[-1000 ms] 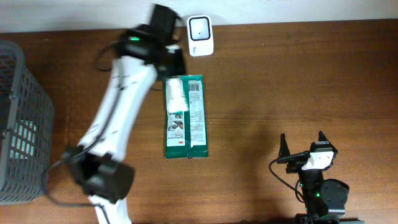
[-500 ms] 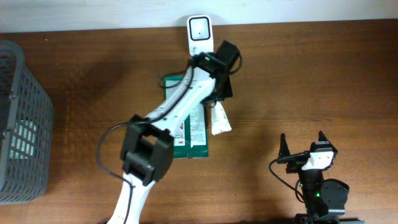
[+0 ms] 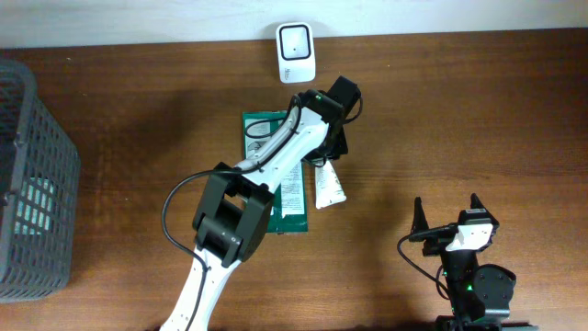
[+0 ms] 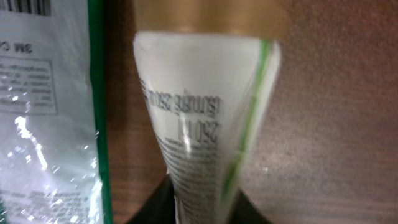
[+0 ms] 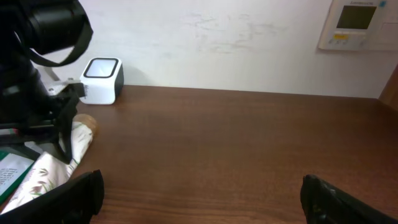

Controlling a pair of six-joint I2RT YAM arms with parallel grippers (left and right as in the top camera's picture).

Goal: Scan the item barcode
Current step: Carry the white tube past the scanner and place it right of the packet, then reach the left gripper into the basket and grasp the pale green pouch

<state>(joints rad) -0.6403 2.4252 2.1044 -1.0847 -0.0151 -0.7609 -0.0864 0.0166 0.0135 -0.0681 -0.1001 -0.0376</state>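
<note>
A white tube with a gold cap lies slanted on the brown table, just right of a green packet. My left gripper is over the tube's upper end. In the left wrist view the tube runs between the two dark fingers, and its flat end lies clear of them. The white barcode scanner stands at the table's far edge, a short way beyond the tube. My right gripper rests near the front right, open and empty. The right wrist view shows the scanner and the tube off to the left.
A grey wire basket stands at the left edge of the table. The green packet carries a barcode at its top. A white wall runs behind the table.
The left arm swung from left of the scanner to the right of the packet, carrying the tube. The tube has since been lowered toward the front. The right arm stayed still.
</note>
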